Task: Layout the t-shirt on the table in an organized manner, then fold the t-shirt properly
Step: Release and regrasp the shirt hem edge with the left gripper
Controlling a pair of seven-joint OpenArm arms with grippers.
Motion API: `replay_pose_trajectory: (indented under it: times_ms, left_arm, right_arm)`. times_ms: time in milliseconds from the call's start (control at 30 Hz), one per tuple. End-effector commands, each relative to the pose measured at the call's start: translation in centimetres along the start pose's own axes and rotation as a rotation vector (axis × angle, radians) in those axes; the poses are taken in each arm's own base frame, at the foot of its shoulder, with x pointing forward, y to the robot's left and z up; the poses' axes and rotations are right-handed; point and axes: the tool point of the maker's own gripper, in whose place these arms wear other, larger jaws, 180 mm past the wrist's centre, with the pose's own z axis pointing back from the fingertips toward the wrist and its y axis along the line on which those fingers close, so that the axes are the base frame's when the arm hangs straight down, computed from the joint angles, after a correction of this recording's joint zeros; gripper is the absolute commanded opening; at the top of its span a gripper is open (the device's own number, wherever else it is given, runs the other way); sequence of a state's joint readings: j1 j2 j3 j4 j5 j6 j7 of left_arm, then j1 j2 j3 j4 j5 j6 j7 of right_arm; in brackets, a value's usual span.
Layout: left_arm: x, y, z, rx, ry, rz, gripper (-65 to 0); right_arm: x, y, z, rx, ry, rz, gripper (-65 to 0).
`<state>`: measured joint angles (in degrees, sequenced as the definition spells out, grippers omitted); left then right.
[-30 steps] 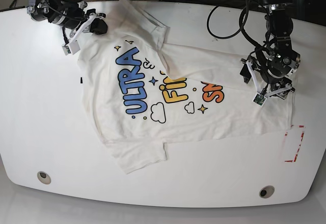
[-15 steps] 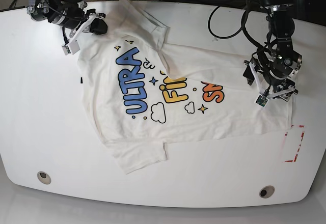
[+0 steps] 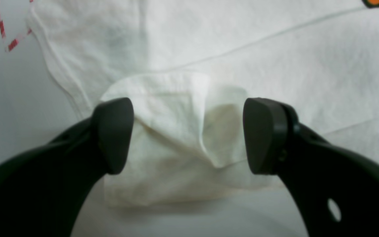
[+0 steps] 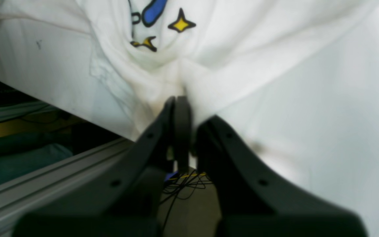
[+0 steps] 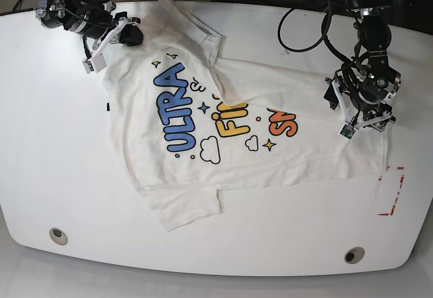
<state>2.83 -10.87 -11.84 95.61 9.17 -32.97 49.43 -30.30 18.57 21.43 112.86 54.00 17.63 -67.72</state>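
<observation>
T-shirt [image 5: 223, 115] spread print-up across the table [image 5: 47, 142].
Right gripper [image 4: 179, 105]: jaws clamped on the t-shirt's far corner. Left gripper [image 3: 189, 135]: jaws apart, straddling a folded cloth corner near the red tape outline [image 5: 390, 191].

One white printed cotton t-shirt [image 5: 223, 122], one glossy white table [image 5: 54, 156], two round grommet holes [image 5: 58, 235], one red tape rectangle outline [image 5: 390, 190] and two black grippers [image 5: 116, 35] are shown.
</observation>
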Motion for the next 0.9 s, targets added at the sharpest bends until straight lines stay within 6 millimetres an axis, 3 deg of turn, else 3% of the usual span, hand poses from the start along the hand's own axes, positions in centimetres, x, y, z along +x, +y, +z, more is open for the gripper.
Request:
replay_pose_trajectory:
  times_ms: [0,300,867]
  left_arm:
    - [0.9,1.6,0.5,0.04,-0.033,-0.01,-15.8]
    - [1.0,2.5,0.5,0.085,-0.037,-0.047,-15.8]
    - [-0.1,1.9,-0.7,0.053,-0.013,-0.034,-15.8]
  right_arm:
    - [0.9,0.3,0.4,0.007,-0.03,0.019,-65.0]
    - [0.8,0.3,0.4,0.007,-0.029,0.018,-65.0]
    - [0.8,0.3,0.4,0.007,-0.029,0.018,-65.0]
